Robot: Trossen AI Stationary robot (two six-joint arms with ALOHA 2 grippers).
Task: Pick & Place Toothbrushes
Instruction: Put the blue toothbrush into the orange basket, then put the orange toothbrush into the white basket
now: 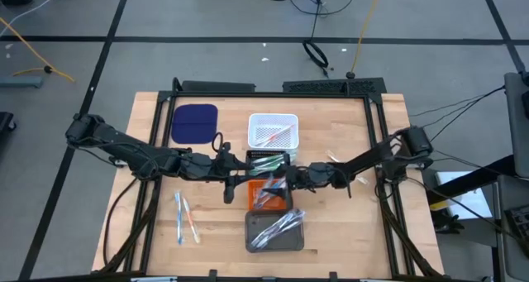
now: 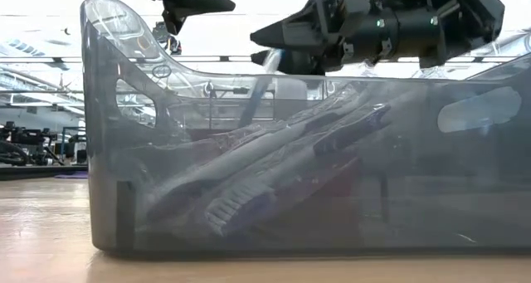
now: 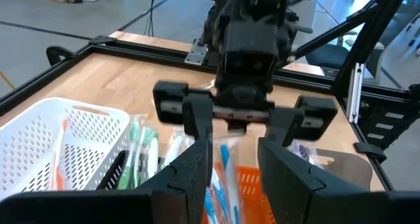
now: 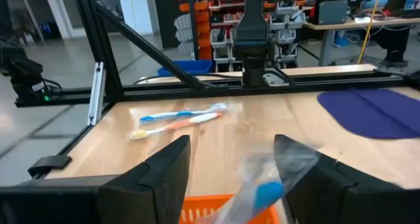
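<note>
We see both grippers meeting over the orange slotted plastic tray (image 1: 266, 191) at table centre. The right gripper (image 4: 231, 159), fingers parted, has a wrapped light-blue plastic toothbrush (image 4: 262, 192) between them; the left gripper (image 3: 230, 155) stands partly open, empty. Two loose wrapped toothbrushes (image 1: 186, 218) lie at eight o'clock from the tray.

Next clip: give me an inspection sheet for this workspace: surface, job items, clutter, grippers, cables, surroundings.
Surface: wooden table, black frame.
Job's things: toothbrushes in the white tray, black tray, orange tray and grey tray; three loose toothbrushes on the wood.
Clutter: dark blue pad.
Grippers: left gripper open beside the orange tray; right gripper open above it, a wrapped blue toothbrush between its fingers.
Cables: floor cables behind the table.
Surroundings: workshop shelving; nobody seen.
</note>
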